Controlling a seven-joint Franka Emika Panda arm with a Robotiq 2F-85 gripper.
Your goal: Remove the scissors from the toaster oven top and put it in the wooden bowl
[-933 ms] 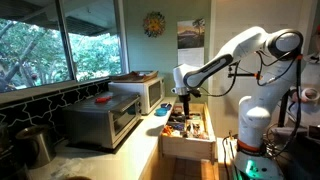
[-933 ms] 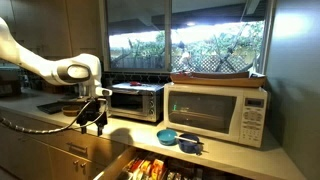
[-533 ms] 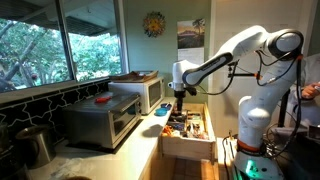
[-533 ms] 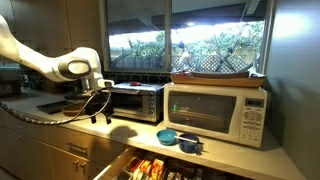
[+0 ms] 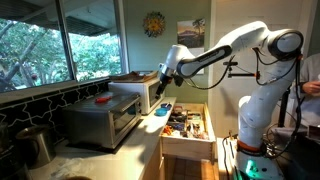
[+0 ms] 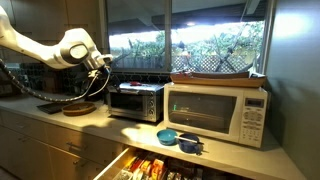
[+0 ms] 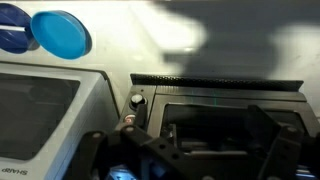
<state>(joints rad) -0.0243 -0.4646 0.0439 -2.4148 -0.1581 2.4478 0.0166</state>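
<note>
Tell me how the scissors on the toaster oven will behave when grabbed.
The scissors look small and flat, so probably light and stiff. Lying low on the metal toaster oven, they may skid when nudged and resist pinching. Rolling seems unlikely.

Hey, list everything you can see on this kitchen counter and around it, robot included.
toaster oven: one, silver-grey, on the counter
scissors: one pair, red handles, on the toaster oven's top
microwave: one, white, beside the toaster oven
wooden tray: one, brown, atop the microwave
wooden bowl: one, brown, on the counter
blue bowls: two, before the microwave
drawer: one, light wood, open
robot arm: one, white
end effector: one, dark, near the toaster oven
</note>
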